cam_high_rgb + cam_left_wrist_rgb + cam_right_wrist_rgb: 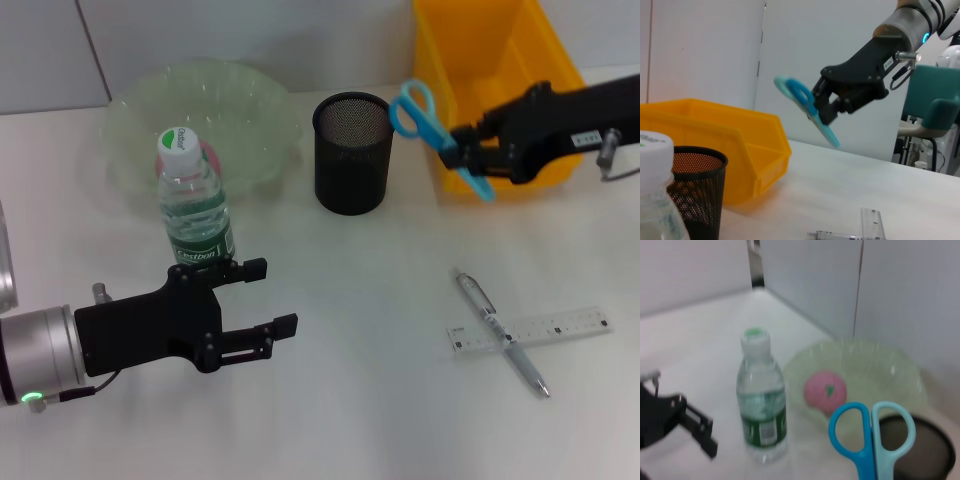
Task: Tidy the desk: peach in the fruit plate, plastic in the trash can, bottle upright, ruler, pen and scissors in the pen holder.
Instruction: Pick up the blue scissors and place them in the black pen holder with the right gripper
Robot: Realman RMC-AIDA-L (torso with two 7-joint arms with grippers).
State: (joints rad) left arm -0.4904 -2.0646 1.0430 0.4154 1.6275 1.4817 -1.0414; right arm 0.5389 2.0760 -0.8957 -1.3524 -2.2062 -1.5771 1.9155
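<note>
My right gripper [468, 150] is shut on the blue scissors [422, 112], held in the air with their handles over the far right rim of the black mesh pen holder [352, 152]. The bottle [195, 205] stands upright in front of the pale green fruit plate [240, 110]. The pink peach [826, 391] lies in that plate. The pen [500, 330] lies across the clear ruler [560, 326] on the table at the right. My left gripper [272, 297] is open with nothing in it, just in front of the bottle. The plastic is out of view.
A yellow bin [490, 60] stands at the back right, behind my right arm. White walls close the back of the table. Bare white tabletop [360, 400] lies between the left gripper and the pen.
</note>
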